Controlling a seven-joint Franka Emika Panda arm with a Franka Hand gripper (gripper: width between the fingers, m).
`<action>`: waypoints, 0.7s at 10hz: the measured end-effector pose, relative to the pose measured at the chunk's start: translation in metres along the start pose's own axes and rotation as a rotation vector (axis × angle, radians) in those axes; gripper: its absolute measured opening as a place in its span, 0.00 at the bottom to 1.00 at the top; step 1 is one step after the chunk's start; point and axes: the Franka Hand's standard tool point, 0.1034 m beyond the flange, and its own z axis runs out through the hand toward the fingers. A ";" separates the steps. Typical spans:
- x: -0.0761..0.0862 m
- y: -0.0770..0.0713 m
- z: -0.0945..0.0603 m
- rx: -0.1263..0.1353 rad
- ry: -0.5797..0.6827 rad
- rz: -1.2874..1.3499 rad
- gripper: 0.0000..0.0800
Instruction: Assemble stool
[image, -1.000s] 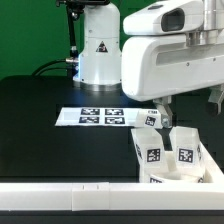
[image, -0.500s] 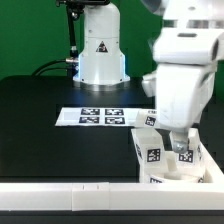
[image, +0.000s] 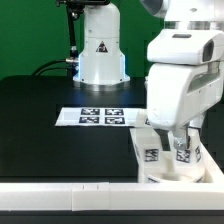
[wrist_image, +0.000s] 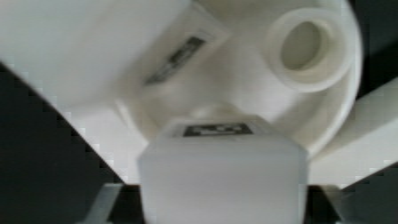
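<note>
Exterior view first: the arm has come down a little in the last second. It was already level with the tops of the legs, and now the gripper (image: 182, 143) is right down among the stool parts (image: 170, 168). Those sit at the front of the black table (image: 45, 105) on the exterior view's right, just behind the long white edge bar (image: 60, 192) and close to the marker board (image: 100, 117). One tagged leg (image: 152, 156) stands in plain view just beside the wrist, and the arm's bulk partly hides the leg next to it.

Wrist view: a blocky white leg (wrist_image: 217, 172) fills the gap, with a fingertip (wrist_image: 114, 203) showing at either flank. Behind it is the round seat (wrist_image: 214, 70) with its hole (wrist_image: 306, 48).

The jaws have started coming in from fully spread, but honestly I can't tell if they're pinching that leg yet or just bracketing it. My guess is the approach is done and this is the grab to turn a leg further in, so the legs already stand in the seat.
</note>
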 end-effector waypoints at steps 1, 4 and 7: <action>0.000 0.000 0.000 0.013 0.000 0.154 0.42; 0.000 0.011 -0.004 0.090 0.009 0.680 0.42; -0.001 0.011 -0.003 0.093 0.001 0.867 0.42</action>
